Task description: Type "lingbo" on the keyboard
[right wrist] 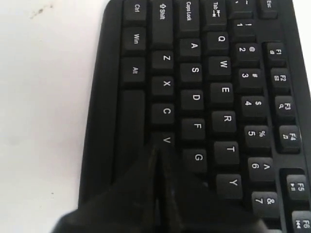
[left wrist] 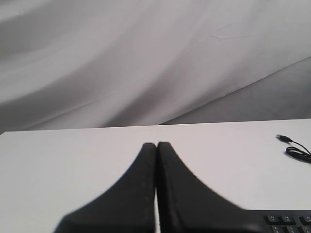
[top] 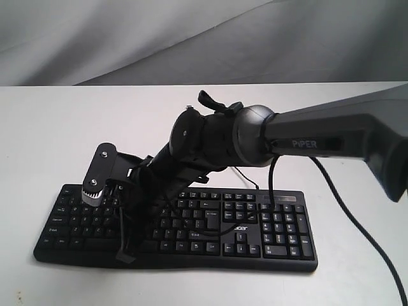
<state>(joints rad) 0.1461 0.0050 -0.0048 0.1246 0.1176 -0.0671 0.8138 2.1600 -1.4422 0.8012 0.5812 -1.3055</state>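
The black keyboard (top: 268, 236) with white legends lies across the front of the white table (top: 51, 140). My right arm reaches across the middle to the keyboard's left half. Its gripper (top: 125, 255) points down at the bottom letter row near the space bar. In the right wrist view the right gripper (right wrist: 159, 148) is shut and empty, its tips right beside the V key (right wrist: 166, 140); the key under them is hidden. My left gripper (left wrist: 156, 144) is shut and empty, held over bare table, with only a corner of the keyboard (left wrist: 286, 221) showing. It does not appear in the exterior view.
The keyboard's thin USB cable (left wrist: 294, 150) lies loose on the table behind it. A thicker black arm cable (top: 338, 197) hangs from the right arm and trails off past the keyboard's right end. Grey cloth (top: 191, 38) backs the table.
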